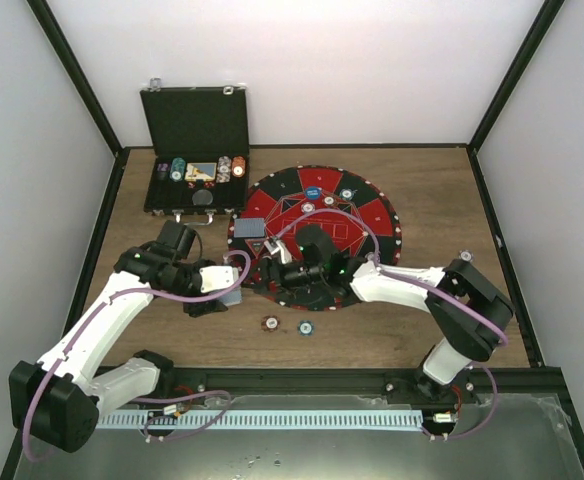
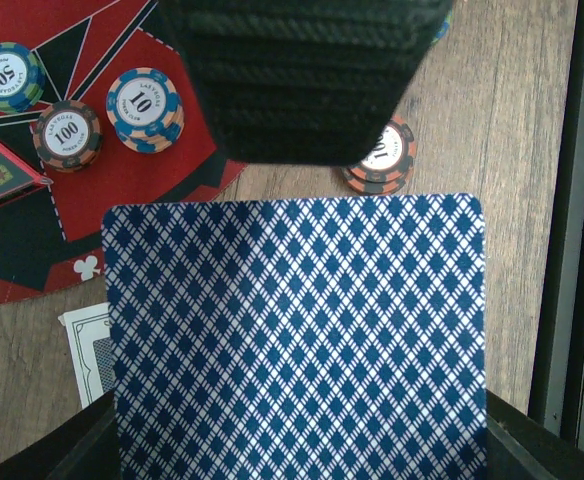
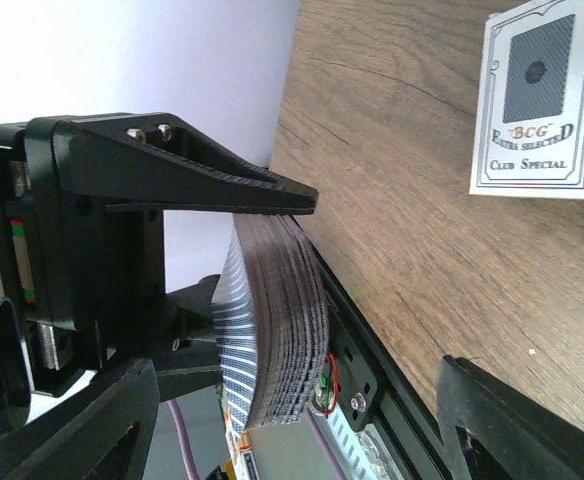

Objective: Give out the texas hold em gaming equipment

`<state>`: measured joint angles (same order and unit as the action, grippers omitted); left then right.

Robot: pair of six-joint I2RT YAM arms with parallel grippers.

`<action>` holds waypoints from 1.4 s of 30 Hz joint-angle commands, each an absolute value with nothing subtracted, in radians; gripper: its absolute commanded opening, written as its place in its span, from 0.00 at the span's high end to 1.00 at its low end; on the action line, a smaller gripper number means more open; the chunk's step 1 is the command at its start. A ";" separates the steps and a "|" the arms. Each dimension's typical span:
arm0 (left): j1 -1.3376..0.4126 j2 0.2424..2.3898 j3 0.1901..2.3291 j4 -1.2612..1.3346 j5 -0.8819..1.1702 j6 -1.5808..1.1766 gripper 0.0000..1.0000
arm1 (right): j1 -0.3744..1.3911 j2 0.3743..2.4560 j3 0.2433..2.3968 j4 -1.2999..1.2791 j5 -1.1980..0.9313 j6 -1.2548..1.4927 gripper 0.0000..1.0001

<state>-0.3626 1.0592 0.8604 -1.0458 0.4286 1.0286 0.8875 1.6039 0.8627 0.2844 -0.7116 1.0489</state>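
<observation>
Three chips (image 2: 67, 135) sat at upper left of the left wrist view on the red-and-black mat (image 2: 162, 200), seemingly laid out as stakes, with a fourth chip (image 2: 382, 155) on bare wood right of centre. At lower centre the left gripper (image 1: 222, 290) clamped the deck of cards (image 2: 297, 340) by its side edges, back up, likely as a dealing stock. Facing it, the right gripper (image 1: 275, 272) stood wide and empty, probably poised to draw a card.

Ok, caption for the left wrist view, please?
Left gripper holds a blue-backed card deck over the wooden table, poker chips on the red mat beyond.
</observation>
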 commanded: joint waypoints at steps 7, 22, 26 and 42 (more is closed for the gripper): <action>-0.363 1.041 0.891 -1.052 0.456 1.037 0.92 | 0.950 1.712 0.927 0.375 -0.767 1.090 0.25; -0.363 1.039 0.894 -1.061 0.452 1.046 0.92 | 0.959 1.828 1.016 0.439 -0.806 1.127 0.27; -0.363 1.036 0.897 -1.063 0.450 1.047 0.93 | 0.955 1.863 1.032 0.440 -0.817 1.135 0.28; -0.363 1.022 0.903 -1.072 0.449 1.052 0.93 | 0.874 1.792 0.873 0.484 -0.832 1.150 0.51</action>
